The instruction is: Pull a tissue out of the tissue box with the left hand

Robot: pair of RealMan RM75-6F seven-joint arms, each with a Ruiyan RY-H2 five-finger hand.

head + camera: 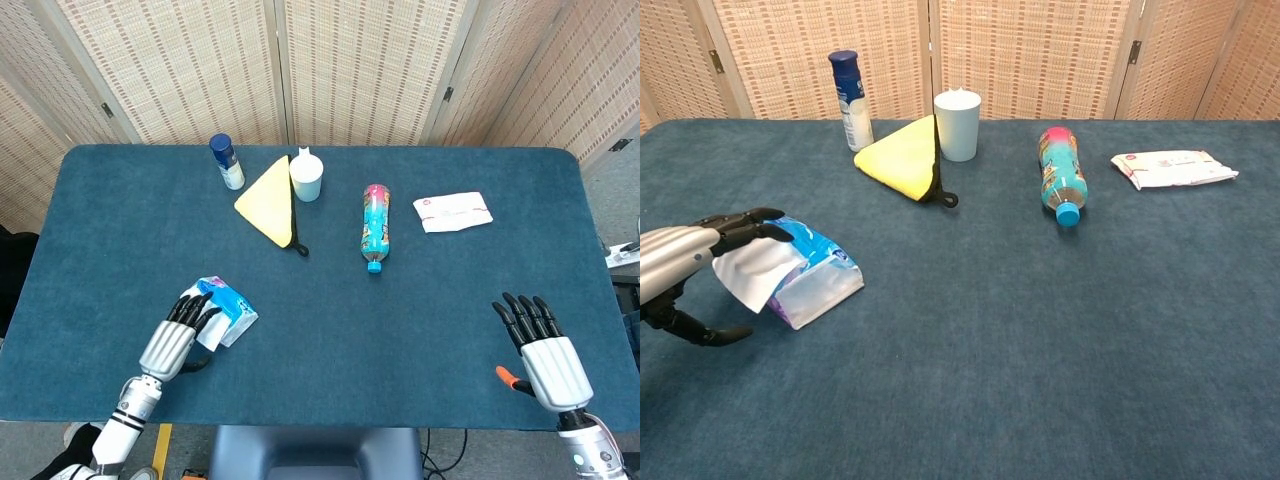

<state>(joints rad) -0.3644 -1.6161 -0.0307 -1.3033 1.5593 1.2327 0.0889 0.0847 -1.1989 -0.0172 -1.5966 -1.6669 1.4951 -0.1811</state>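
Observation:
A soft blue tissue pack lies on the blue table at the near left, with a white tissue sticking out of its left end. My left hand hovers over that tissue, fingers spread above it and thumb low beneath; it holds nothing. In the head view the hand hides part of the tissue. My right hand is held open above the table at the near right, far from the pack.
At the back stand a blue-capped spray bottle and a white cup, with a yellow cloth between them. A teal bottle lies mid-table. A white wipes packet lies back right.

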